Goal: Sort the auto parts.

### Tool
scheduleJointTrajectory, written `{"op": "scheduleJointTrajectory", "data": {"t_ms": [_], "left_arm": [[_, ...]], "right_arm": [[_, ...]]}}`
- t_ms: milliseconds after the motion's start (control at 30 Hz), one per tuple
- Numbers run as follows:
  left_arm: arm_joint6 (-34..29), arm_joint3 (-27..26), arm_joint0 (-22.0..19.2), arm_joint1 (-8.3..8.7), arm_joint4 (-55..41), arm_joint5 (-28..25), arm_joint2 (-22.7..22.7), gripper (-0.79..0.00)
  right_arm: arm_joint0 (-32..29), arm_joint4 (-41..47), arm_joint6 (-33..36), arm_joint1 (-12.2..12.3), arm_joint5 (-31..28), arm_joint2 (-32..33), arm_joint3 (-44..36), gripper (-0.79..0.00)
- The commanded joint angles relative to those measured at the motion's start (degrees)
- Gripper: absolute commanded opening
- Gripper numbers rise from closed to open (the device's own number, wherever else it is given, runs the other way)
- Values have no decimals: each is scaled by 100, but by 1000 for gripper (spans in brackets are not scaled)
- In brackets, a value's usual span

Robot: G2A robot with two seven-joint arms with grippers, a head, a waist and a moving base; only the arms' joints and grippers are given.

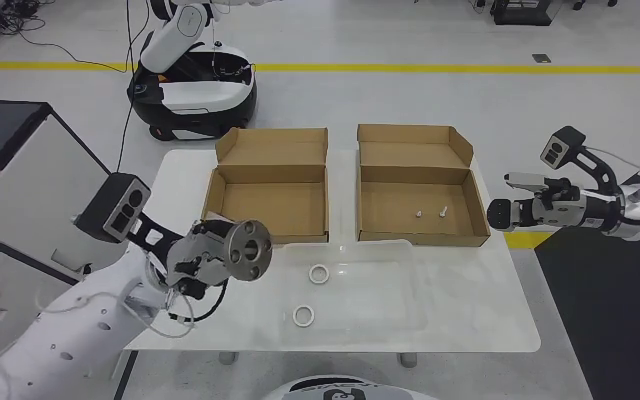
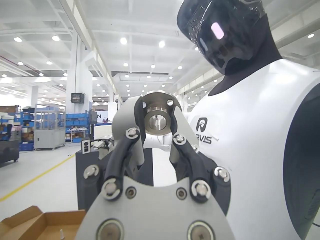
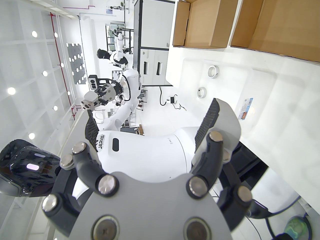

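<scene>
At the near side of the white table (image 1: pixel 500 320), a shallow clear plastic tray (image 1: pixel 400 300) is lying with two small white rings inside it: the nearer white ring (image 1: pixel 303 317) is resting toward the front edge, and the farther white ring (image 1: pixel 320 274) is sitting just beyond it, the two apart from each other. Beside the tray, over the table's left edge, the left gripper (image 2: pixel 156 122) is holding a round silver metal flange with a hollow hub (image 1: pixel 247 250) in the air, its black fingers (image 2: pixel 140 116) pressing on either side of the hub and the drilled disc facing away from the wrist. Off the right edge of the table, the right gripper (image 3: pixel 152 117) is hovering with its ribbed fingers spread wide and nothing between them. Farther back, two open brown cardboard boxes are standing side by side with their lids folded up: the left cardboard box (image 1: pixel 270 210) and the right cardboard box (image 1: pixel 390 215). On the floor of the right one, two tiny white pins (image 1: pixel 418 213) (image 1: pixel 442 211) are lying near each other.
</scene>
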Motion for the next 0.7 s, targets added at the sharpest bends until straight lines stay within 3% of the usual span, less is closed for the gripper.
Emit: {"op": "scheduleJointTrajectory", "data": {"t_ms": [0,233,433,667], "left_arm": [[0,31,10,43,26,0,17,-785],[1,-178,-15,113,-425,0,14,-785],[2,-628,-7,-74,-1200,0,-289,-785],[1,-618,107,-173,-1034,0,-426,-785]], "right_arm": [[-1,2,0,0,-1,1,0,0],[-1,2,0,0,-1,1,0,0],[-1,2,0,0,-1,1,0,0],[-1,2,0,0,-1,1,0,0]]}}
